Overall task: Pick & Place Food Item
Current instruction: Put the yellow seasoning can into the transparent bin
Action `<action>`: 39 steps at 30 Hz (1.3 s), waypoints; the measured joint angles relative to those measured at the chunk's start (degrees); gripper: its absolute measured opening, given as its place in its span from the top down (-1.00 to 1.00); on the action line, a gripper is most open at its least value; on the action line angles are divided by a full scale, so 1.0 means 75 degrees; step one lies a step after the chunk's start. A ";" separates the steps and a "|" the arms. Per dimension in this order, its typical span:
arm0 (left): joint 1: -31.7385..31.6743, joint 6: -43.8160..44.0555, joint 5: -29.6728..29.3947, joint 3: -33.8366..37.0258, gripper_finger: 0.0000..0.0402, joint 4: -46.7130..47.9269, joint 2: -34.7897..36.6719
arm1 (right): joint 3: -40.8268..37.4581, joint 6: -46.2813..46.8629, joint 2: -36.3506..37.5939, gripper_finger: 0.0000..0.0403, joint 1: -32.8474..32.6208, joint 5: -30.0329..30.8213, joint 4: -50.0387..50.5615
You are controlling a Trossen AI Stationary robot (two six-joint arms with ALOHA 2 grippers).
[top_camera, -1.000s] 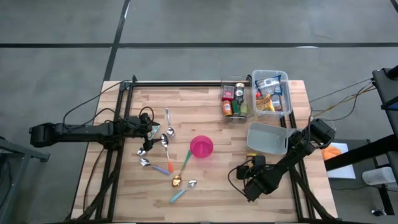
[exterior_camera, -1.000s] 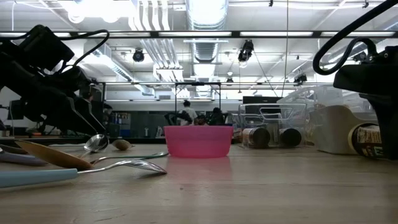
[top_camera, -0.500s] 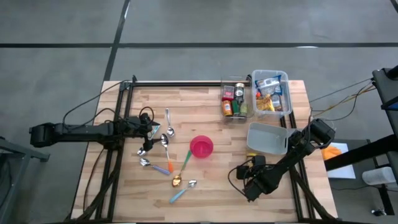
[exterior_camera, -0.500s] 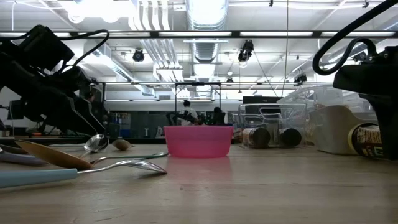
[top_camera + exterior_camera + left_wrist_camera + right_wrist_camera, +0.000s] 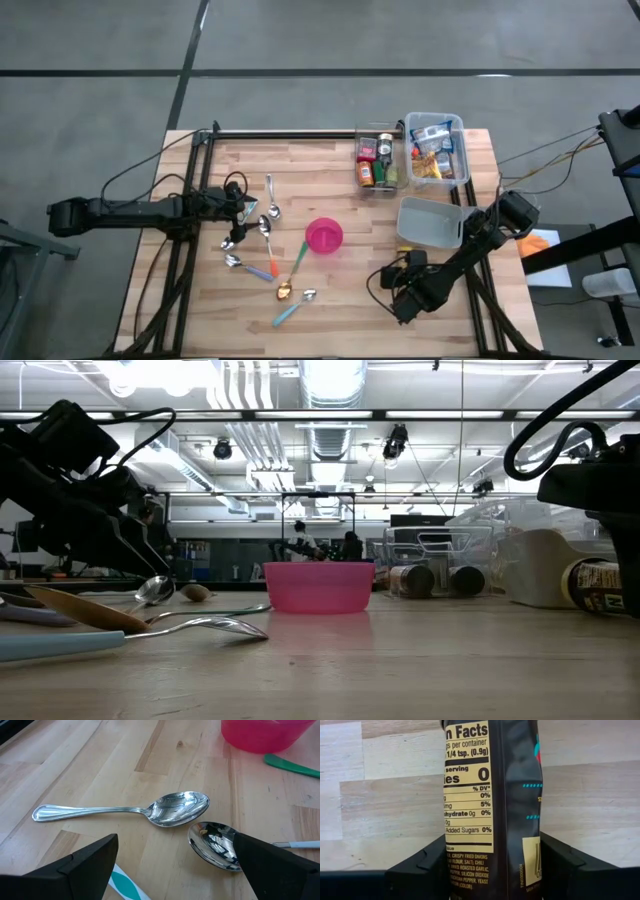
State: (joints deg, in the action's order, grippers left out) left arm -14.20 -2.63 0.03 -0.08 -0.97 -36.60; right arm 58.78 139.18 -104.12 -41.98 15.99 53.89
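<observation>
Gripping a dark seasoning jar (image 5: 492,805) with a nutrition-facts label, the right gripper (image 5: 492,870) is pressing its fingers (image 5: 420,867) against both sides, jaws partly closed around it. The jar is lying on the wooden table (image 5: 330,310) at about four o'clock from the pink bowl (image 5: 324,236). The left gripper (image 5: 175,870) is waiting with jaws spread wide and empty above two steel spoons (image 5: 150,812), at nine o'clock from the bowl.
</observation>
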 joint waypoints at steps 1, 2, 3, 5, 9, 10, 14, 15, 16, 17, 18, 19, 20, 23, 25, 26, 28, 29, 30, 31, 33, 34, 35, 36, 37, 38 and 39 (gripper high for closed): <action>-0.0001 0.0000 -0.0002 0.0003 -0.97 0.0000 0.0000 | 0.0001 0.0016 0.0000 -0.08 0.0000 0.0000 -0.0003; 0.0001 0.0000 0.0000 0.0000 -0.97 0.0000 0.0000 | 0.0000 0.0016 0.0000 -0.09 0.0000 0.0000 -0.0006; 0.0001 0.0000 0.0000 0.0000 -0.97 0.0000 0.0000 | 0.0000 0.0019 0.0000 -0.09 0.0000 0.0000 -0.0008; -0.0002 0.0000 -0.0001 0.0000 -0.97 0.0000 0.0000 | 0.0000 0.0019 0.0000 -0.06 0.0000 0.0000 -0.0011; -0.0001 0.0000 0.0000 0.0003 -0.97 0.0000 0.0000 | 0.0001 0.0016 0.0000 -0.01 0.0000 0.0000 -0.0019; -0.0002 0.0000 -0.0003 0.0000 -0.97 0.0000 0.0000 | 0.0003 0.0016 0.0000 -0.01 0.0000 0.0000 -0.0020; -0.0001 0.0000 -0.0001 0.0002 -0.97 0.0000 0.0000 | 0.0003 0.0022 0.0000 -0.06 0.0000 0.0003 -0.0017; 0.0000 0.0000 -0.0003 0.0000 -0.97 0.0000 0.0000 | 0.0003 0.0022 0.0000 -0.06 0.0000 0.0003 -0.0017; -0.0001 0.0000 -0.0003 0.0003 -0.97 0.0000 0.0000 | 0.0003 0.0022 0.0000 -0.05 0.0000 0.0003 -0.0019; -0.0001 0.0000 0.0000 0.0000 -0.97 0.0000 0.0000 | 0.0003 0.0022 0.0000 -0.05 0.0000 0.0003 -0.0020; -0.0002 0.0000 -0.0002 0.0000 -0.97 0.0000 0.0000 | 0.0003 0.0022 0.0000 -0.04 0.0000 0.0003 -0.0020; 0.0001 0.0000 0.0000 0.0000 -0.97 0.0000 0.0000 | 0.0003 0.0020 0.0000 -0.03 0.0000 0.0003 -0.0020; -0.0002 0.0000 0.0000 0.0000 -0.97 0.0000 0.0000 | 0.0003 0.0019 0.0000 -0.02 0.0000 0.0006 -0.0023; -0.0001 0.0000 0.0000 0.0003 -0.97 0.0001 0.0000 | 0.0015 0.0019 0.0003 -0.02 0.0000 0.0006 -0.0010; -0.0001 0.0000 0.0000 0.0001 -0.97 0.0000 0.0000 | 0.0089 0.0025 0.0009 -0.04 0.0006 0.0014 0.0018; -0.0001 0.0000 -0.0001 0.0003 -0.97 0.0000 0.0000 | 0.0154 0.0023 0.0033 -0.04 0.0006 0.0040 0.0043; -0.0002 0.0000 0.0000 0.0002 -0.97 0.0000 0.0000 | 0.0264 0.0007 0.0096 -0.04 0.0008 0.0097 0.0202; 0.0000 0.0000 0.0000 0.0001 -0.97 0.0000 0.0000 | 0.0319 -0.0007 0.0118 -0.04 0.0007 0.0153 0.0306; -0.0002 0.0000 -0.0003 0.0000 -0.97 0.0000 0.0000 | 0.0389 -0.0015 0.0120 -0.04 0.0003 0.0228 0.0407; -0.0001 0.0000 -0.0001 0.0000 -0.97 0.0001 0.0000 | 0.0456 -0.0052 0.0144 -0.04 -0.0001 0.0268 0.0475; -0.0002 0.0000 -0.0003 0.0003 -0.97 0.0000 0.0000 | 0.0593 -0.0160 0.0226 -0.05 0.0000 0.0422 0.0653; -0.0001 0.0000 -0.0001 0.0001 -0.97 0.0000 0.0000 | 0.0675 -0.0237 0.0271 -0.05 0.0001 0.0536 0.0782; -0.0002 0.0000 -0.0002 0.0003 -0.97 0.0000 0.0000 | 0.0747 -0.0310 0.0331 -0.05 0.0002 0.0672 0.0873; -0.0001 0.0000 -0.0002 0.0002 -0.97 0.0000 0.0000 | 0.0821 -0.0415 0.0388 -0.05 0.0001 0.0823 0.0967; -0.0002 0.0000 -0.0002 0.0002 -0.97 0.0000 0.0000 | 0.0900 -0.0505 0.0458 -0.05 0.0003 0.0995 0.1062; 0.0000 0.0000 -0.0001 0.0001 -0.97 0.0001 0.0000 | 0.0958 -0.0601 0.0540 -0.05 0.0006 0.1205 0.1187; -0.0002 0.0000 -0.0001 0.0002 -0.97 0.0000 0.0000 | 0.1007 -0.0711 0.0612 -0.05 0.0009 0.1432 0.1317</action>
State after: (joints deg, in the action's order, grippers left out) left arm -14.22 -2.63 0.03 -0.06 -0.97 -36.60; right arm 66.34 133.85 -99.52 -41.91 26.73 63.76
